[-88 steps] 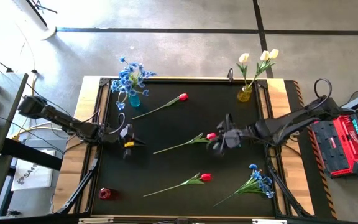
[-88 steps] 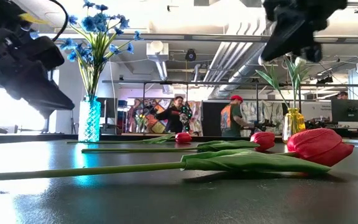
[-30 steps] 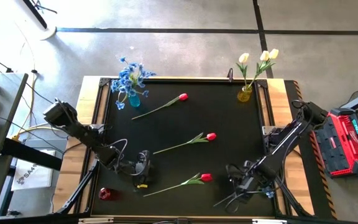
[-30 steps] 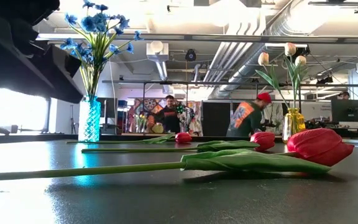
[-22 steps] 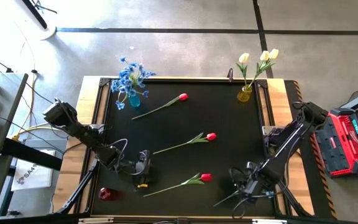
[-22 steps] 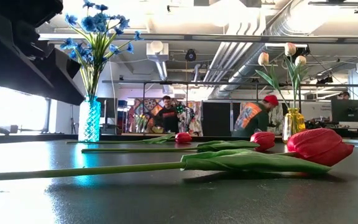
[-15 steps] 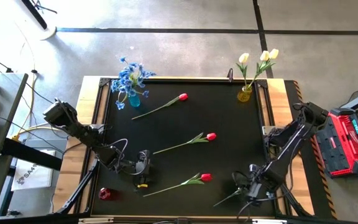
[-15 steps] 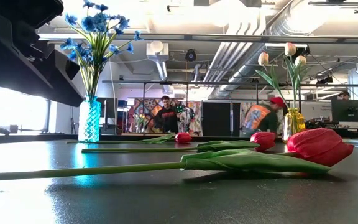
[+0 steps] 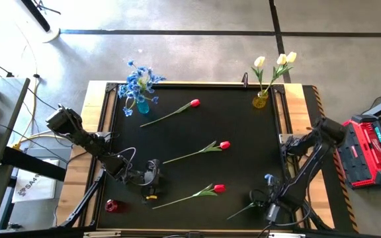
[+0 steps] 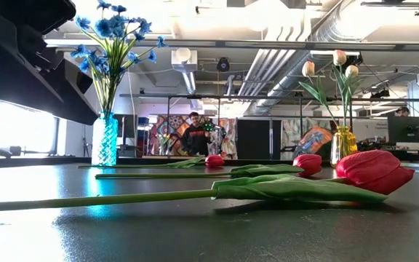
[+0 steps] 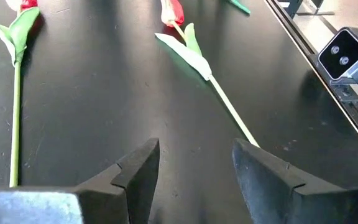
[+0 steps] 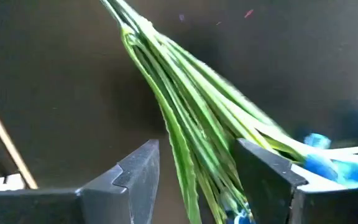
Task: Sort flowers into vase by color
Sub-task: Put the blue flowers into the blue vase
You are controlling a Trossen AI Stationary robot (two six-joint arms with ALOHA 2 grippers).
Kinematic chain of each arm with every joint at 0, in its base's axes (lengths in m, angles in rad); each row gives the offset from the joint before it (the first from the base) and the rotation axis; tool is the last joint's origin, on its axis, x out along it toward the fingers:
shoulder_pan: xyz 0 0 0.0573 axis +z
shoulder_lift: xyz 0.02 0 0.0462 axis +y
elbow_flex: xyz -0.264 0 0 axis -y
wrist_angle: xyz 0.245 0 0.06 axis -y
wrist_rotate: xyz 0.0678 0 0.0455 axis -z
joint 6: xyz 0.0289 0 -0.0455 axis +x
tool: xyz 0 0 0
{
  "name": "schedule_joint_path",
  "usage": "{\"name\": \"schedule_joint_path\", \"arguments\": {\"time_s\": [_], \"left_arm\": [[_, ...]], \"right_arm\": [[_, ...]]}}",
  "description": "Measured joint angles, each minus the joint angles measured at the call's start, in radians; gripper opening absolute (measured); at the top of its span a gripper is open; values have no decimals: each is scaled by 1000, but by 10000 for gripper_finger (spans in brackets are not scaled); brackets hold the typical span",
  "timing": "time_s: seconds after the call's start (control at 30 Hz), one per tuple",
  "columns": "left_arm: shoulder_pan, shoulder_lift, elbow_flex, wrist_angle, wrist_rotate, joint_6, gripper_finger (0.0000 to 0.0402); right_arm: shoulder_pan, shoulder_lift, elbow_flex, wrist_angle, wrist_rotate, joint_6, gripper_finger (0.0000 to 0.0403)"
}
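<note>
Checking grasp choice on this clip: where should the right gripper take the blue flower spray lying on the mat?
Grip the blue flower spray on its bundled green stems, below the blossoms, coming from above. It lies flat, and the open right gripper already straddles the stems.

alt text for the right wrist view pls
The right gripper hangs open just above a blue flower spray, its green stems running between the two dark fingers on the black table. Blue blossoms show at the edge.

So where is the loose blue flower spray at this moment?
In the high view, the blue spray lies at the mat's near right corner, under the open right gripper.
</note>
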Motion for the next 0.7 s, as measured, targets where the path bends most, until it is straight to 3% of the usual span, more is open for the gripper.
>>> {"name": "schedule_joint_path", "arguments": {"time_s": [0.2,0.4,0.5,0.6,0.7], "left_arm": [[0,0,0,1,-24,-26,193],[3,-1,-1,23,-57,-103,193],[11,-1,-1,62,-52,-105,193],[30,-1,-1,118,-48,-104,193],[65,-1,0,176,4,-73,193]], "right_arm": [[-8,66,5,12,-20,10,159],[-36,78,76,-135,6,-8,28],[-51,76,180,-275,128,-67,13],[-66,76,277,-462,324,-125,20],[-87,75,350,-537,535,-251,6]]}}
